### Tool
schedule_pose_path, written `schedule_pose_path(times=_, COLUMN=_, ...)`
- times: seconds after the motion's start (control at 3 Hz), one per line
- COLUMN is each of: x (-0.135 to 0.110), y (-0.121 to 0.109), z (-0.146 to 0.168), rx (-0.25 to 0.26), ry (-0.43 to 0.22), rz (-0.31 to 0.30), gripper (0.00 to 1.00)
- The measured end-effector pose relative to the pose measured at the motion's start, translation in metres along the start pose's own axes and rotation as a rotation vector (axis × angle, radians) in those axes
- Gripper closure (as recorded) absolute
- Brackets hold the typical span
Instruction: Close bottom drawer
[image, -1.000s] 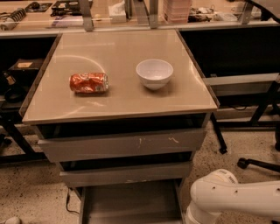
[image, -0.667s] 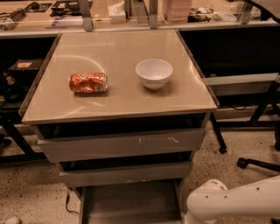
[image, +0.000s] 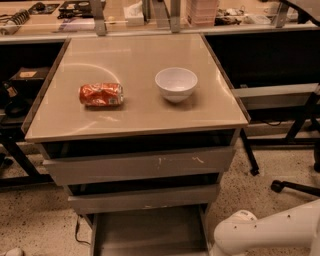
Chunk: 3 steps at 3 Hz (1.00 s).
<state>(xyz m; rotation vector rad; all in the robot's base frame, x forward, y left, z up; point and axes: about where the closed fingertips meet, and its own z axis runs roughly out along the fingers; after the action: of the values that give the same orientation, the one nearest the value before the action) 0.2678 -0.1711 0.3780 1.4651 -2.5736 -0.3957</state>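
My claw is not in view, so I cannot tell whether it is apart or together. Of me only a smooth white arm segment with a rounded joint (image: 242, 234) shows. It sits low in the right corner, just beside the right wall of the bottom drawer.

The narrow grey metal bottom drawer (image: 150, 231) stands pulled out toward the camera. Its shallow grey tray is exposed and its front is cut off by the lower edge. Above it sits the mid-width grey metal drawer (image: 145, 198), and above that the widest grey drawer with white scratch marks on its front (image: 140, 165). Each front has a dark gap over it, and the lower visible front sits farther from the camera than the one above.

The flat beige cabinet top (image: 135, 117) carries two things, well apart. A crushed orange-red drinks can (image: 101, 94) lies on its side to the left. A round white bowl (image: 176, 84) stands upright to the right of centre.

Below is the speckled floor (image: 30, 225), with a thin black cable (image: 76, 231) near the cabinet's left foot. A black castor leg (image: 295, 186) is off to the right. A cluttered pale workbench (image: 50, 24) runs behind the cabinet.
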Motion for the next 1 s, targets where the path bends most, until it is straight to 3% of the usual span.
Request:
schedule_pose_path(times=0.33, x=0.006, y=-0.022, z=0.046, rx=-0.057, ry=-0.079, rz=0.038, gripper=1.00)
schedule_pose_path(times=0.67, x=-0.007, y=-0.051, z=0.086, rx=-0.092, ry=-0.153, rz=-0.009, gripper=1.00)
schedule_pose_path(times=1.0, x=-0.007, y=-0.051, z=0.086, rx=-0.092, ry=-0.153, rz=-0.008, gripper=1.00)
